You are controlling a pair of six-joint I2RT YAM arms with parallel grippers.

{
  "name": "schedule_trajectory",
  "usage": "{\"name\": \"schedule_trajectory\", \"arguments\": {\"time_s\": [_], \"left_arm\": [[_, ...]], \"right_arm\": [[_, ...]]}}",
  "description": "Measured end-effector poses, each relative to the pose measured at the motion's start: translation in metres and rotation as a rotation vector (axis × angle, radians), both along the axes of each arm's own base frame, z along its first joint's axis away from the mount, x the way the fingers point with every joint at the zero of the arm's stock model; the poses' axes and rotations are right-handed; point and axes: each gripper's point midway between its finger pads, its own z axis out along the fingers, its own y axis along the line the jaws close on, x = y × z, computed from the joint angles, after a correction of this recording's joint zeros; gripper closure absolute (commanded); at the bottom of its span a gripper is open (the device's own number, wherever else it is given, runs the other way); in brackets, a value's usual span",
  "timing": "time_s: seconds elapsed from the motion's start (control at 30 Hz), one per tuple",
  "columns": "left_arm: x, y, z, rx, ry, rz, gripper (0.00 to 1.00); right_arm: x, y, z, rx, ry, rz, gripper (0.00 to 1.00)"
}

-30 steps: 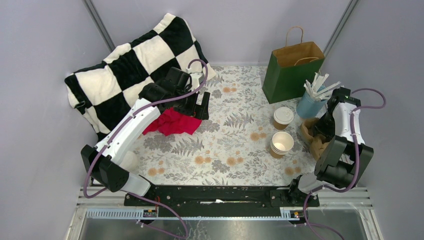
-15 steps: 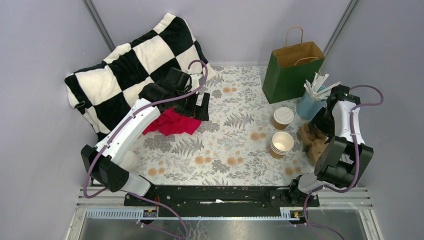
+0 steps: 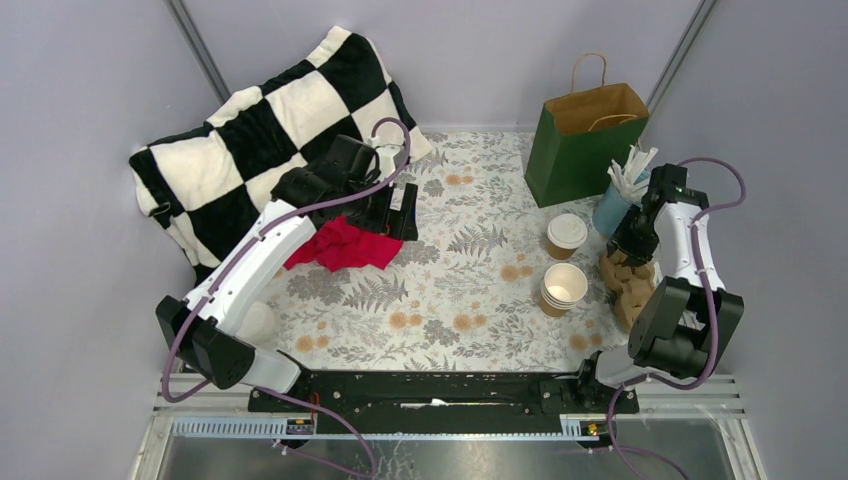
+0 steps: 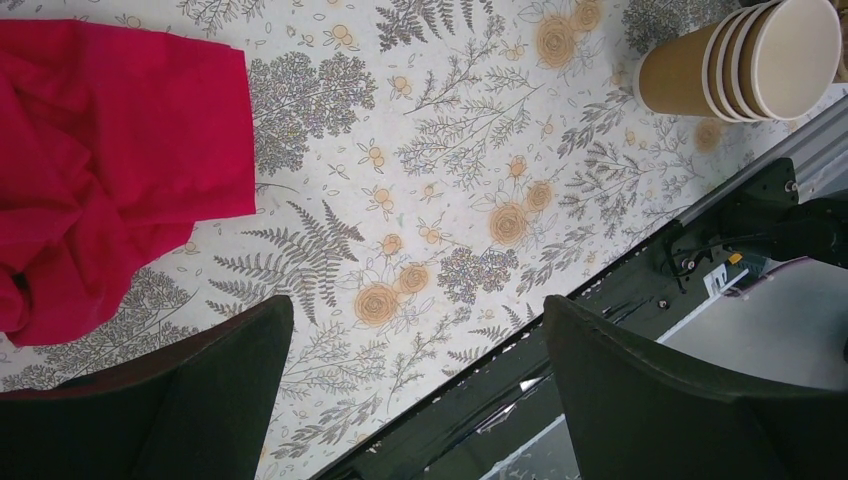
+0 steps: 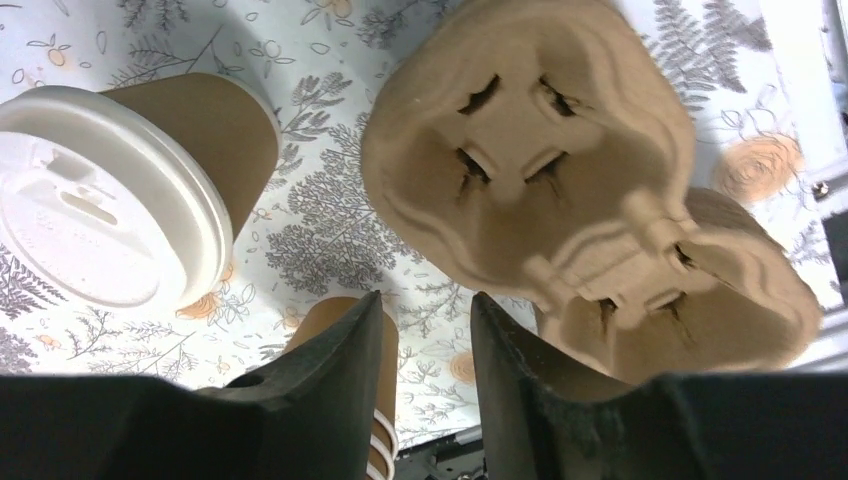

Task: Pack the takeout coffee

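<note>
A black-and-white checked blanket (image 3: 262,120) is heaped at the far left of the flower-print tablecloth (image 3: 470,240). The left arm reaches across its edge, and the left gripper (image 3: 405,212) hangs above the cloth beside a crumpled red cloth (image 3: 345,245). In the left wrist view the left gripper (image 4: 410,380) has its 2 dark fingers (image 4: 170,400) spread wide with only printed tablecloth between them; the red cloth (image 4: 110,170) lies off to one side and grips nothing.

Right of centre stands the takeout coffee (image 3: 567,235), upright on the table with its white lid on, just in front of a green paper bag (image 3: 585,140) with a brown inside and a twisted handle. Nearer the arms, just beside the coffee but not touching it, is a stack of lidless cups (image 3: 563,288); the left wrist view shows their rims (image 4: 745,65), seemingly 4, though the count is hard to read.

Farther right, a blue cup of white sticks (image 3: 618,200) stands beside the bag. In front of it lies the molded cardboard carrier (image 3: 628,285), with the right gripper (image 3: 628,248) poised over its far end. From the right wrist, the right gripper (image 5: 425,350) shows a narrow gap between its fingers (image 5: 330,390), holding nothing. The carrier (image 5: 560,190) sits ahead and to one side of them, the takeout coffee (image 5: 110,200) on the other side, neither touched.
</note>
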Motion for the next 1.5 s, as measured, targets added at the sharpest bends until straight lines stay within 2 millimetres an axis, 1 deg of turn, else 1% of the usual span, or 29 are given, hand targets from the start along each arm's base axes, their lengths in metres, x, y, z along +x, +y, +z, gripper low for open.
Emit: {"name": "schedule_trajectory", "arguments": {"time_s": [0.13,0.23,0.43,0.57,0.67,0.73,0.9,1.0,1.13,1.23,1.27,1.3,1.5], "left_arm": [[-0.001,0.000,0.002,-0.004,-0.004,-0.005,0.01],[-0.001,0.001,0.002,-0.004,-0.009,-0.009,0.01],[-0.003,0.003,0.001,0.001,-0.023,-0.017,0.01],[-0.005,0.005,0.002,0.004,-0.034,-0.018,0.01],[-0.004,0.006,0.004,0.004,-0.043,-0.018,0.01],[-0.004,0.006,0.004,0.006,-0.046,-0.017,0.01],[-0.004,0.007,0.004,0.009,-0.048,-0.016,0.01],[-0.004,0.007,0.004,0.009,-0.048,-0.017,0.01],[-0.004,0.006,0.004,0.008,-0.049,-0.017,0.01],[-0.004,0.006,0.004,0.008,-0.048,-0.018,0.01],[-0.004,0.006,0.004,0.008,-0.048,-0.018,0.01],[-0.004,0.006,0.004,0.008,-0.048,-0.018,0.01],[-0.004,0.006,0.004,0.008,-0.048,-0.018,0.01]], "right_arm": [[0.009,0.007,-0.009,0.019,-0.041,0.065,0.56],[0.016,0.007,-0.011,0.022,-0.072,0.093,0.54],[0.028,0.009,-0.019,0.032,-0.125,0.103,0.53],[0.031,0.011,-0.028,0.046,-0.143,0.072,0.56],[0.036,0.010,-0.030,0.047,-0.162,0.049,0.64],[0.041,0.007,-0.031,0.038,-0.172,0.033,0.66],[0.044,0.005,-0.038,0.035,-0.159,0.011,0.65],[0.043,0.002,-0.042,0.027,-0.143,0.005,0.66],[0.042,0.001,-0.042,0.021,-0.140,0.000,0.78],[0.044,0.001,-0.042,0.021,-0.145,-0.005,0.90],[0.044,0.001,-0.042,0.019,-0.147,-0.006,0.97],[0.045,0.000,-0.042,0.019,-0.149,-0.005,1.00],[0.046,0.000,-0.041,0.015,-0.160,-0.011,1.00]]}}
